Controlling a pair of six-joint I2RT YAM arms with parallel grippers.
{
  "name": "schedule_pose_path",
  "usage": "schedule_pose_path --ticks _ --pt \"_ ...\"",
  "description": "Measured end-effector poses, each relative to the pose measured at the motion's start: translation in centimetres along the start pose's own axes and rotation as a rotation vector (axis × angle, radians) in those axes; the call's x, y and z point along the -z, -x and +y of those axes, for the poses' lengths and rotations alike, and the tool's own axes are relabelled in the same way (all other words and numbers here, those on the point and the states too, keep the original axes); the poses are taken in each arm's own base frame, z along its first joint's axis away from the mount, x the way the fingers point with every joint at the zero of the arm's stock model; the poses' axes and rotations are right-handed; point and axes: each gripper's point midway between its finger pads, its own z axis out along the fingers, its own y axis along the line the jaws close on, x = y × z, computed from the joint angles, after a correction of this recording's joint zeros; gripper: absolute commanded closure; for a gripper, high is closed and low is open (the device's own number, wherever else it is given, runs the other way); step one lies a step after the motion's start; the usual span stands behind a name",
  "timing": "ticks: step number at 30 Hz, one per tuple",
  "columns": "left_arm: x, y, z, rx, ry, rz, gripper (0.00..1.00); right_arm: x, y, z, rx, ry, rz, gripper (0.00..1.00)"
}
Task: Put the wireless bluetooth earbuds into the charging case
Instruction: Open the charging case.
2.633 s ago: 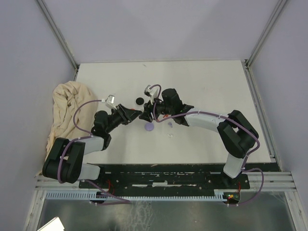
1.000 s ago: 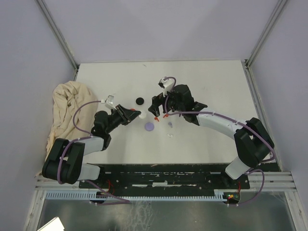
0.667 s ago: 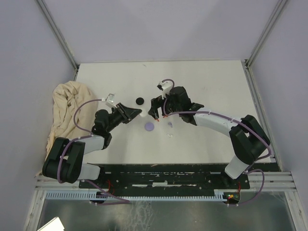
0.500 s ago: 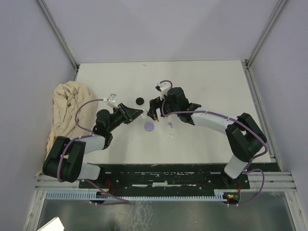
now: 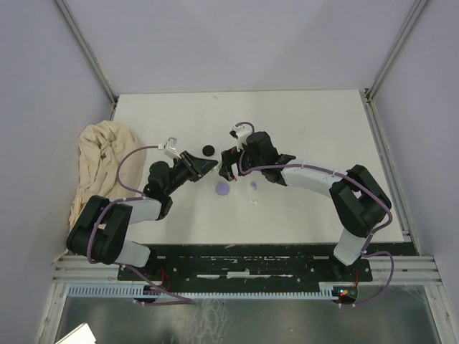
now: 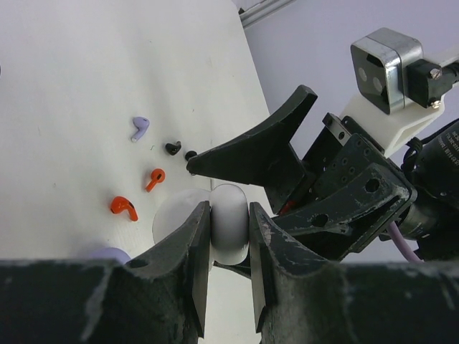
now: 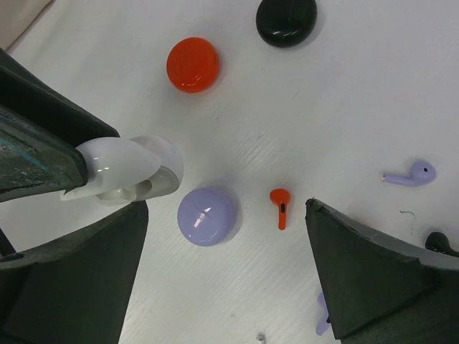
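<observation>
**Left arm grips white case; earbuds loose on table**

Far left: a crumpled beige cloth point(image 5: 100, 161) lies at the edge of the table point(image 5: 308, 129).

The left gripper point(image 5: 209, 166) reaches toward the table centre. Its fingers point(image 6: 193, 265) are drawn narrow, pinching a white case point(image 6: 229, 223) from both sides. In the right wrist view the case's lid looks hinged open, with the domed half uppermost.

Beyond the case a black disc point(image 5: 208, 150) and a red disc point(image 7: 193, 64) lie flat. A lilac disc point(image 7: 208, 216) sits on the near side, just beside the held case.

The right gripper point(image 5: 228, 166) faces the left one with its jaws spread wide and nothing gripped. One fingertip is just beside the case; whether it touches cannot be told.

The earbuds all lie loose on the table, right of the lilac disc:
- A red earbud point(image 6: 124, 208) is nearest the disc.
- A second red earbud point(image 6: 154, 177) lies just past it.
- A black earbud point(image 6: 172, 147) comes next.
- A lilac earbud point(image 6: 140, 127) lies farthest out.
</observation>
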Motion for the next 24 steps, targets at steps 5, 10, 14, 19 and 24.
schedule_pose_path --ticks 5,10,14,19,24 --pt "-0.2 0.3 0.1 0.040 0.005 -0.019 0.97 -0.1 0.1 -0.2 0.001 -0.012 -0.012 0.01" --pt "-0.3 0.7 0.3 0.095 0.023 -0.042 0.97 1.0 0.3 -1.0 0.001 -0.062 -0.039 0.01" --pt "-0.3 1.8 0.9 0.149 0.055 -0.097 0.97 3.0 1.3 -1.7 0.009 -0.131 -0.069 0.05" --pt "0.4 3.6 1.7 0.241 0.073 -0.198 0.97 4.8 1.2 -4.2 0.014 -0.300 -0.020 0.13" --pt "1.8 3.1 3.3 0.347 0.093 -0.268 0.97 6.4 -0.9 -6.4 0.019 -0.436 0.089 0.17"
